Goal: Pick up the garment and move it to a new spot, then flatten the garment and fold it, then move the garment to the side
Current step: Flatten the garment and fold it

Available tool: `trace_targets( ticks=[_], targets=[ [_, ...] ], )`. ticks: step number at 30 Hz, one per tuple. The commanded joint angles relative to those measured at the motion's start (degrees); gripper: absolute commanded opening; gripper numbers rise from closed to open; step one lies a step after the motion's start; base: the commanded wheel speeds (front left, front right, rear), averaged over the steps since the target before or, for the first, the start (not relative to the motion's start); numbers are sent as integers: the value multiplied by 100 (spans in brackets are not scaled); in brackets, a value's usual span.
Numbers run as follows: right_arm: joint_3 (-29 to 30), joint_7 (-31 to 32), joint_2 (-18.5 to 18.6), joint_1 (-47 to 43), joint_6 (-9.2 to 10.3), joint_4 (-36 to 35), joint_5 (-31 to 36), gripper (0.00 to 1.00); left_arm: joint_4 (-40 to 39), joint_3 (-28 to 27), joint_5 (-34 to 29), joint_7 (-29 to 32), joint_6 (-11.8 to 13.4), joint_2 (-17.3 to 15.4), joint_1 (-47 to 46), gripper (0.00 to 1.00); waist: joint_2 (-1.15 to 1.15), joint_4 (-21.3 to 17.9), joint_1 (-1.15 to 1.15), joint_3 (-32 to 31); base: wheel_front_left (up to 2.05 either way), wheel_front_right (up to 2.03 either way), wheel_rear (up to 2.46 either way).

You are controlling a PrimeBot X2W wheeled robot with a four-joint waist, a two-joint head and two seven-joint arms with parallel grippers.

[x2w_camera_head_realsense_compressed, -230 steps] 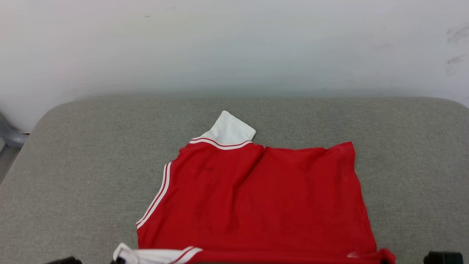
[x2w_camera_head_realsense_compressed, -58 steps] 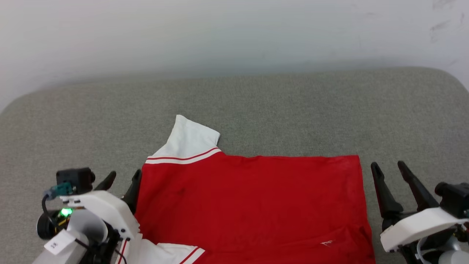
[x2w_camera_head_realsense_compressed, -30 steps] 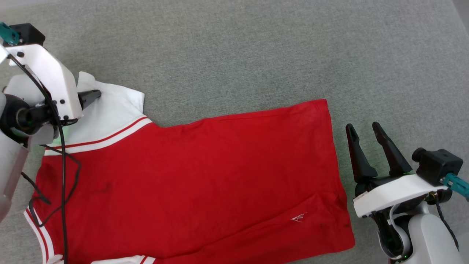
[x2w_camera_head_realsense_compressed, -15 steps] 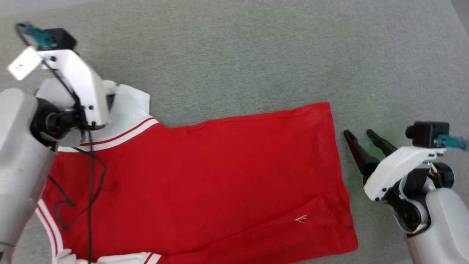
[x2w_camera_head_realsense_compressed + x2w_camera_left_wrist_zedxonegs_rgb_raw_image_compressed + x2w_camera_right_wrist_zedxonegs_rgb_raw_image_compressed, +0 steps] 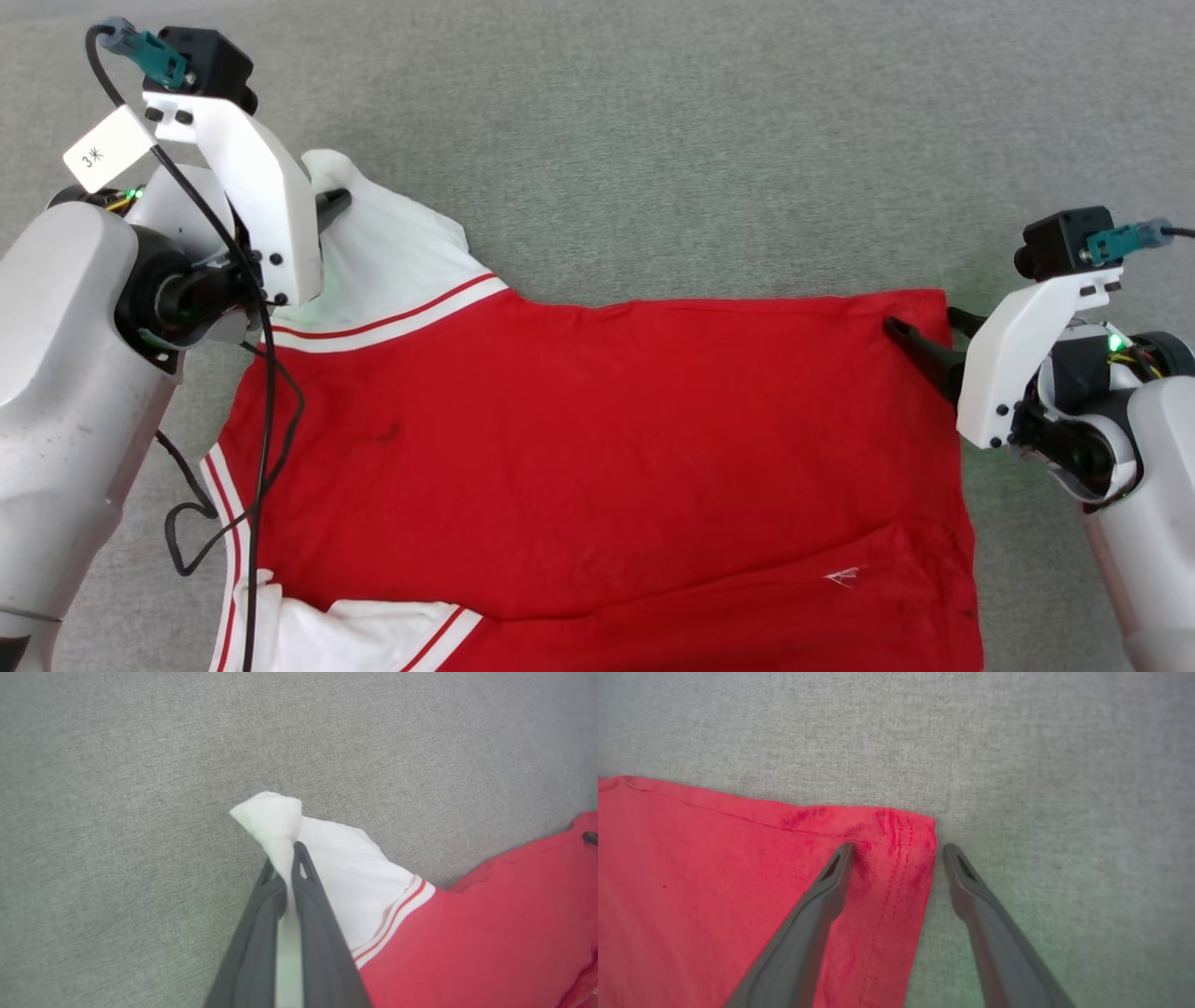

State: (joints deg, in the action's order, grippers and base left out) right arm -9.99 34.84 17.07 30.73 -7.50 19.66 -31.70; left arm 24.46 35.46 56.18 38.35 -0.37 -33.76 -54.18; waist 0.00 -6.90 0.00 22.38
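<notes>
Gripping the white shoulder panel of the soft red jersey garment [image 5: 597,439] (white panels, red-white stripe trim) is the left hand [image 5: 286,858], clamped on bunched cloth, corner lifted. Garment lies spread on grey fabric-covered surface [image 5: 700,140]. The right hand [image 5: 899,851] is spread apart at the far right hem corner: one finger over red cloth, other on grey. Left arm's black cable [image 5: 266,401] drapes over garment's left side. Arm's white tag [image 5: 107,154] reads "3米"; small white mark [image 5: 843,577] nr hem illegible. Vs 0.5 s ago: right hand was clear of hem, now straddles corner.
</notes>
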Motion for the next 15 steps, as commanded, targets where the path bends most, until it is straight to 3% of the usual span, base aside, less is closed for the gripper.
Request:
trace_targets(
  ticks=[1, 5, 6, 7, 8, 15],
  targets=[
    [-114, 125, 37, 76, 3, 148, 10, 100, -38, 11, -30, -96, -23, 27, 16, 0, 0, 82, 0, 41, 0, 0, 0],
    [-506, 560, 91, 81, 3, 582, -92, 100, -90, 16, -35, -243, -63, 72, 116, 0, 0, 190, 0, 76, 0, 0, 0],
    [-614, 764, 88, 33, 2, 741, -121, 56, -88, 17, -34, -274, -69, 77, 139, 0, 0, 209, 0, 77, 0, 0, 0],
    [-706, 873, 90, -12, 1, 830, -159, 37, -87, 12, -33, -315, -79, 92, 150, 0, 0, 234, 0, 76, 0, 0, 0],
    [-749, 899, 67, -14, 0, 864, -240, 0, -85, 7, -37, -353, -82, 100, 165, 0, 0, 257, 0, 75, 0, 0, 0],
    [-707, 539, 285, 335, 3, 738, -263, 0, -71, -92, -7, -729, -160, 33, 388, 0, 0, 303, 0, -122, 0, 0, 0]
  ],
)
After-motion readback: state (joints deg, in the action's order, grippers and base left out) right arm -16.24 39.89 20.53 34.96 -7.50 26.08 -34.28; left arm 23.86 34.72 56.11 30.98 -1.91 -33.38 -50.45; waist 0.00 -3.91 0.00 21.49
